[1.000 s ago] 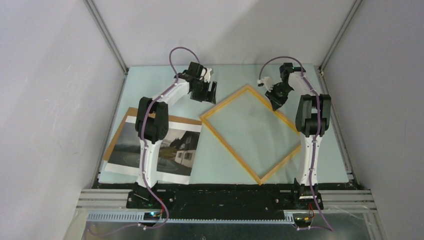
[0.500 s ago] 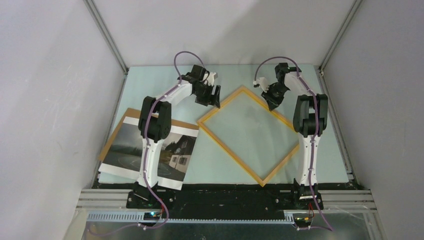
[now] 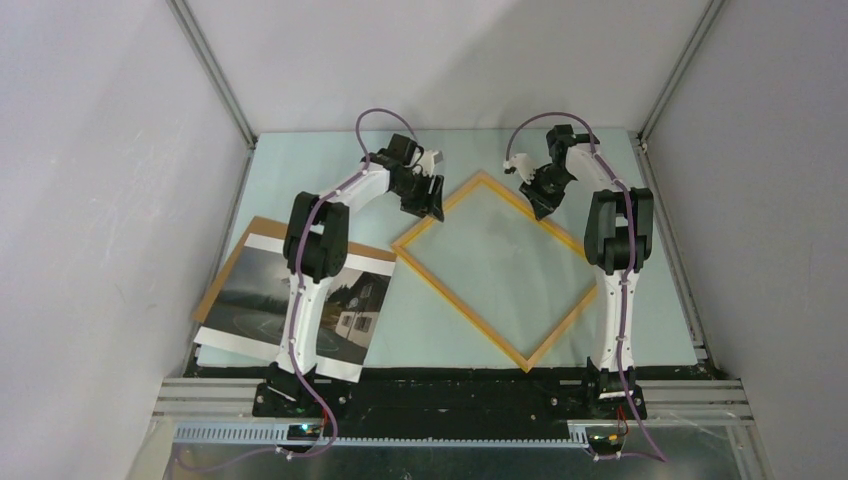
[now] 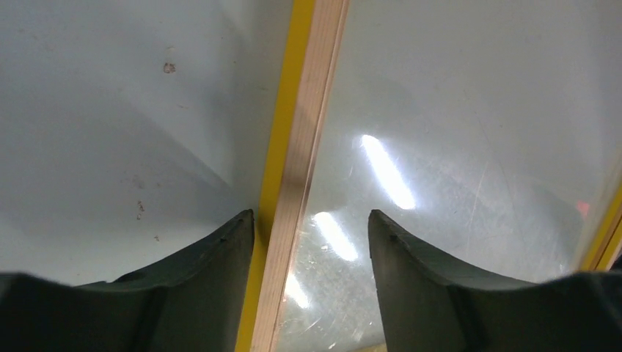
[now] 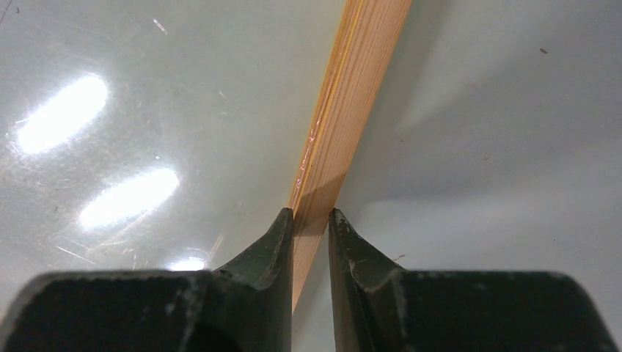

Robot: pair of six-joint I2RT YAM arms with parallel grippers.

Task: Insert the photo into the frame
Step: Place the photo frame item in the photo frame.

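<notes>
The frame (image 3: 452,296), yellow-orange wood around a clear pane, lies as a diamond on the pale table. My right gripper (image 3: 545,205) is shut on its upper-right edge; in the right wrist view the fingertips (image 5: 282,227) pinch the wooden strip (image 5: 359,95). My left gripper (image 3: 430,200) stands open astride the upper-left edge (image 4: 301,147): one finger (image 4: 213,264) sits outside against the strip, the other (image 4: 418,271) over the pane, apart from the wood. The photo (image 3: 255,300), a dark misty landscape with a white house, lies at the near left, partly behind the left arm.
A brown backing board (image 3: 232,262) lies under the photo, showing along its far and left sides. Grey walls with metal rails (image 3: 215,75) close in the table on three sides. The frame's left corner (image 3: 397,245) is close to the photo's far right corner.
The left gripper came down and right over the frame's upper-left edge, its jaws narrowing. The right gripper and frame shifted left. The photo and board slid slightly left.
</notes>
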